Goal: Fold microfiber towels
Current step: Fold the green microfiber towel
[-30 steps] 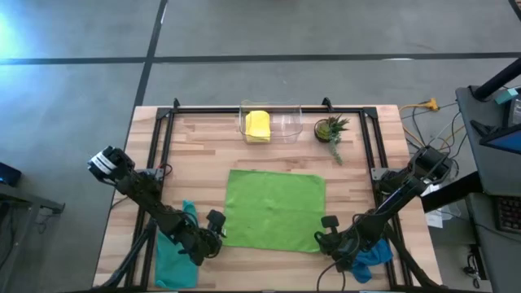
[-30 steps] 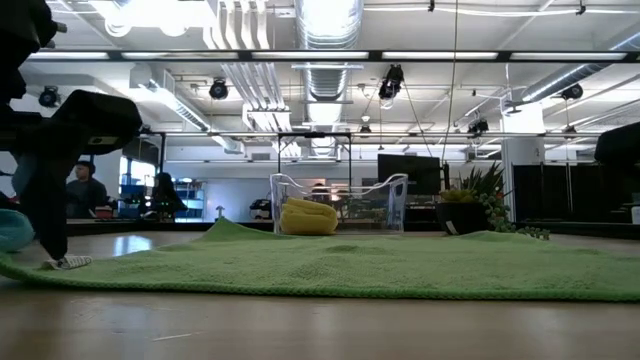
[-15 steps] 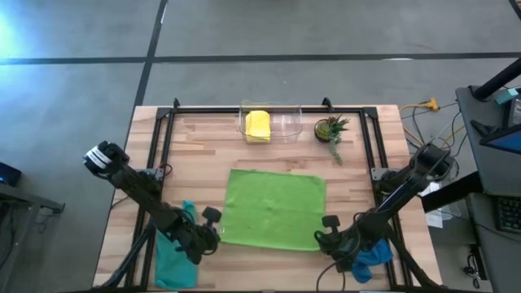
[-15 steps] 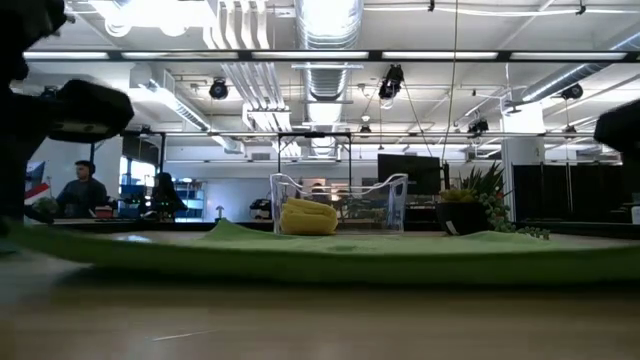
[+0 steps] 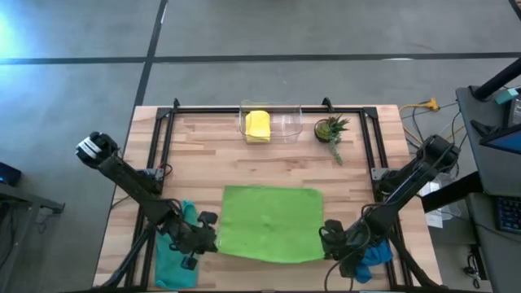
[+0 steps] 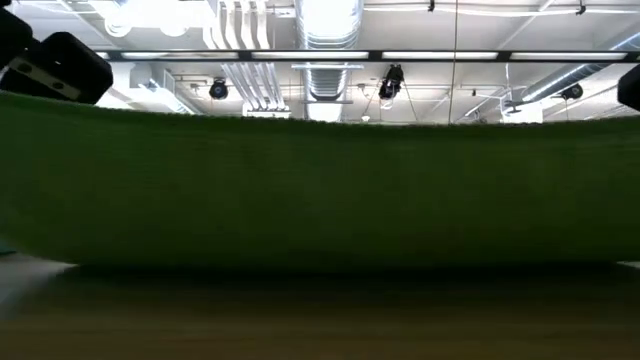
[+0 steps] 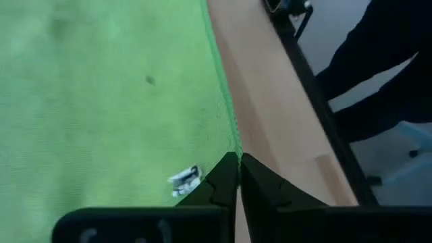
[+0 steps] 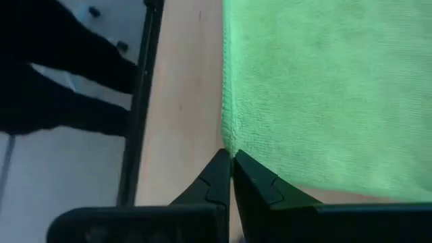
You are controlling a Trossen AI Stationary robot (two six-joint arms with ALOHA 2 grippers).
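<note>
Off table now: green towel (image 5: 269,224) near edge.

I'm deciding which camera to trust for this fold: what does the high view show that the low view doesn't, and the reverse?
Only the high view shows both grippers, left gripper and right gripper, shut on the lime green towel at its near corners, plus the yellow towel, teal towel, blue towel and potted plant. Only the low view shows the ceiling lights. Both show the lime green towel, lifted along its near edge.
</note>
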